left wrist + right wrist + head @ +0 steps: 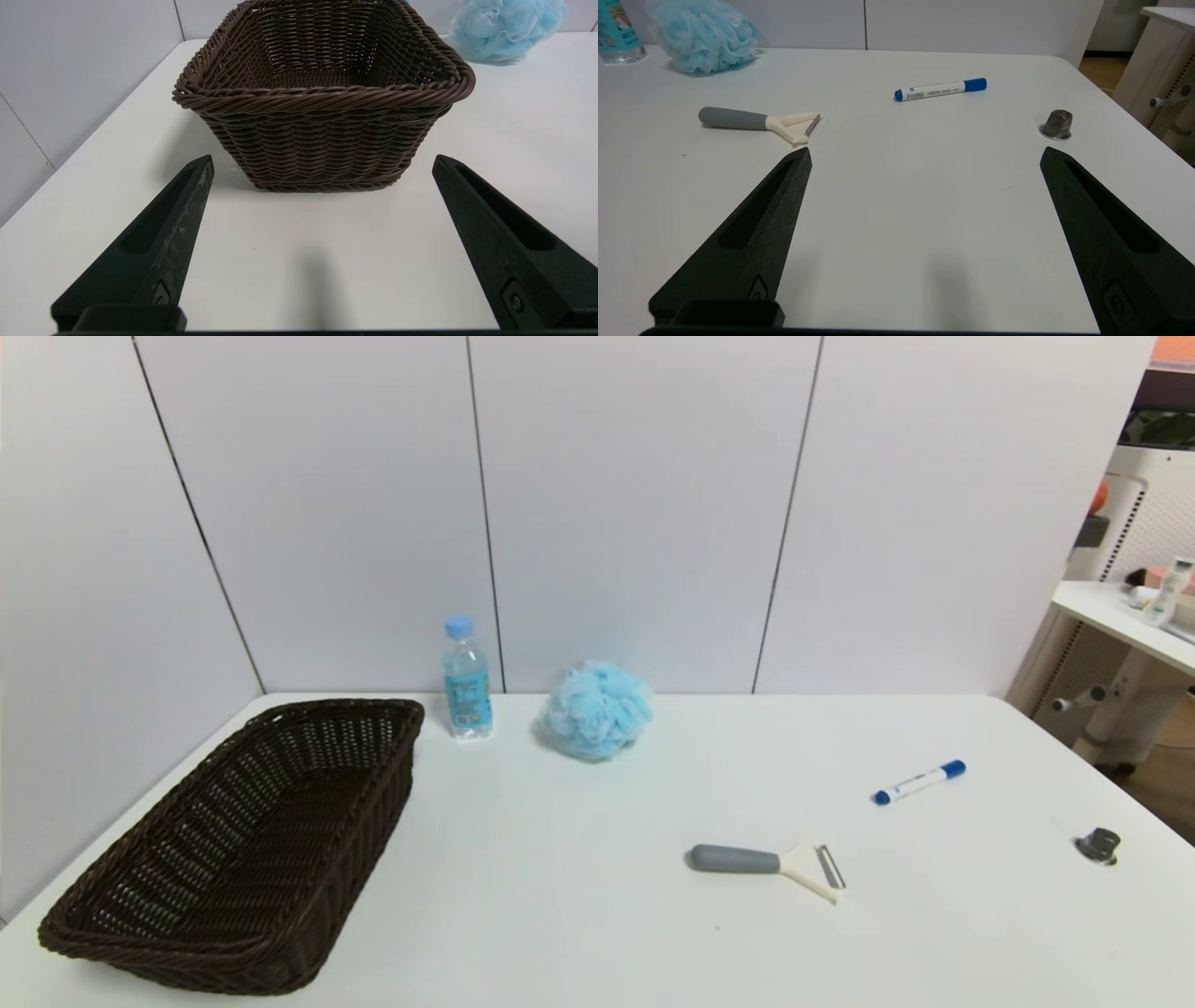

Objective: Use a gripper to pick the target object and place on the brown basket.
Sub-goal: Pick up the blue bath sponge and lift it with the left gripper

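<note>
Your left claw [322, 161] hung low over the white desk [597, 915] with its two black fingers wide apart, holding nothing. The big dark brown woven basket [322, 100] sat right in front of it. The fluffy light blue mesh bath ball [507, 28] lay past the basket's far right corner, well away. Your right claw [924, 154], also spread and empty, had a clear path to the ball, so it looked the better pick.
</note>
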Robot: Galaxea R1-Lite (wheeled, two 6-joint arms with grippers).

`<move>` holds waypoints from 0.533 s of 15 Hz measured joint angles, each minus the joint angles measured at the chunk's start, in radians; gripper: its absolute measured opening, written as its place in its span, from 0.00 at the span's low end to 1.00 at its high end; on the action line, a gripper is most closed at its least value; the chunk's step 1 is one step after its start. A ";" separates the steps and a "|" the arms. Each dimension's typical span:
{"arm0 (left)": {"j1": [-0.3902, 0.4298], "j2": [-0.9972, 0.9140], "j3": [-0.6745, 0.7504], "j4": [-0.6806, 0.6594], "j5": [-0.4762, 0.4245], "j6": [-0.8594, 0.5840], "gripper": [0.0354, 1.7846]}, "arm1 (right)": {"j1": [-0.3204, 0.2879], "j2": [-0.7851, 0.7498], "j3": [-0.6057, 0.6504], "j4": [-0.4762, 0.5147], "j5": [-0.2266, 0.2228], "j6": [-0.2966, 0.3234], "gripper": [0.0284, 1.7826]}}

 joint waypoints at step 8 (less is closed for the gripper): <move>-0.002 0.553 -0.398 -0.064 -0.097 0.139 0.94 | 0.000 0.000 0.000 0.000 0.000 0.000 0.95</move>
